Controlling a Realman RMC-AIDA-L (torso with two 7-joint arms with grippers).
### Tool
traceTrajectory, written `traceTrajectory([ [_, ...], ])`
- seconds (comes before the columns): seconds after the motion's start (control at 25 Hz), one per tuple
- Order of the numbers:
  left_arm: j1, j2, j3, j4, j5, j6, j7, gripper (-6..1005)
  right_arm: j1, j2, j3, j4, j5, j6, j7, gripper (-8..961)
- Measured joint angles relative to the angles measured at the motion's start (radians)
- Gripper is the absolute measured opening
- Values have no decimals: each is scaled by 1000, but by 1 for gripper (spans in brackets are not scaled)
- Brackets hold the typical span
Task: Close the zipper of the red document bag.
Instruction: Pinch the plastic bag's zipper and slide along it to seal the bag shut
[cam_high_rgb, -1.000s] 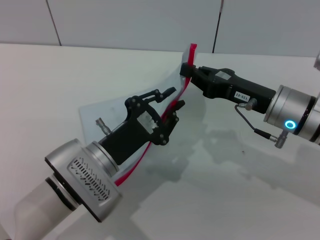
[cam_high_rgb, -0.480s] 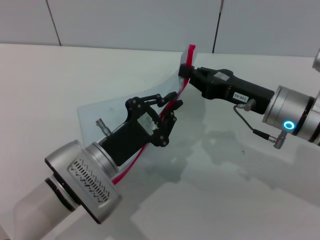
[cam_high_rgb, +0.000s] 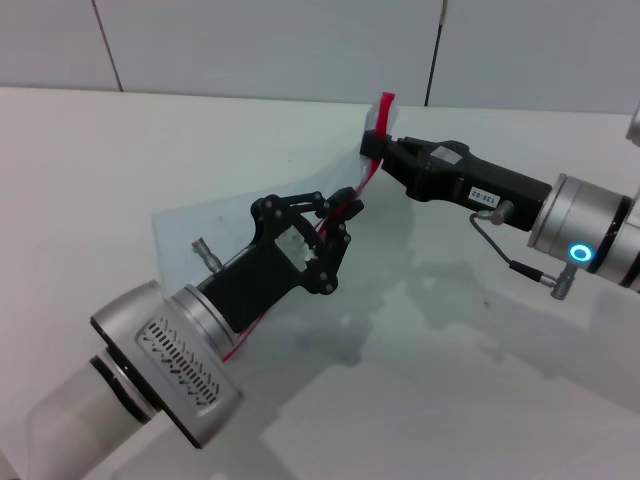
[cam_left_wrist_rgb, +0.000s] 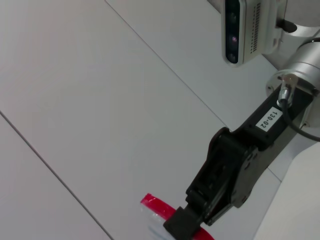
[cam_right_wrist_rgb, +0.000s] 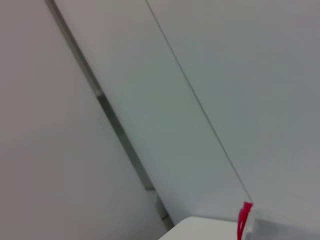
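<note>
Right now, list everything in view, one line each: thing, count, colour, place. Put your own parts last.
red document bag: one, translucent pale blue-grey, far corner lifted off the table, held between the two grippers.
zipper: one, bright red strip along the bag's long edge, running from the left gripper up to the right gripper, its tip sticking up past that gripper.
table: one, white, under everything.
wall panels: pale grey with dark seams, behind the table.
left gripper: one, black, middle of the scene, fingers closed in on the zipper partway along the edge.
right gripper: one, black, at the raised far end of the bag, shut on the zipper end.
</note>
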Motion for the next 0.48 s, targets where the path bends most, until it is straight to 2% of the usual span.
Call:
traceTrajectory([
  [0.24,2,0,4,0,3,-5,1,77,-50,-4,55,-45,12,2,6,19],
  [0.48,9,0,4,4,4,-6,1,75,-160,-6,157,-156,41,3,50,20],
])
